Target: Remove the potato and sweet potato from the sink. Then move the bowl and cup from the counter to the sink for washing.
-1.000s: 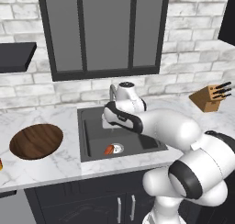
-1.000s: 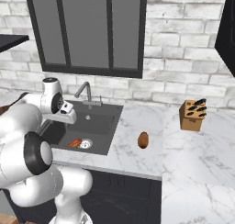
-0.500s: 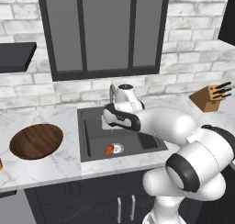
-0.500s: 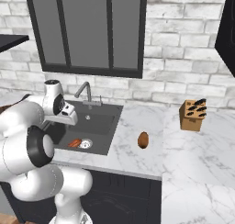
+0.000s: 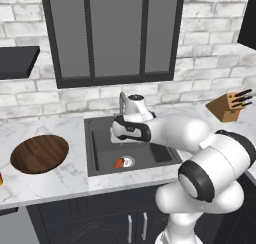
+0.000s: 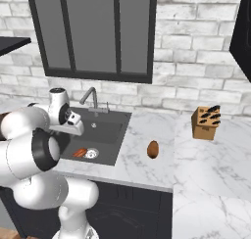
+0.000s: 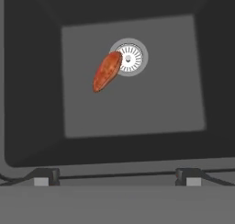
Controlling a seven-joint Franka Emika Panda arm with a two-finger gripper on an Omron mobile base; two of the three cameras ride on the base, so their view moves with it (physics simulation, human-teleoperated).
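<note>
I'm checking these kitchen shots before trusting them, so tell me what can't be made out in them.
- Gripper: in the left base view the arm's own wrist covers it, so the jaws aren't visible there.
- Cup: left base view, cut off by the left edge, just a sliver beside the bowl.
- Drain: hand view, the sweet potato overlaps its rim.
- Sink: right base view, the arm hides its left part.

sweet potato (image 7: 106,71) in sink (image 5: 95,153), potato (image 6: 153,149) on counter (image 6: 142,162)
</note>
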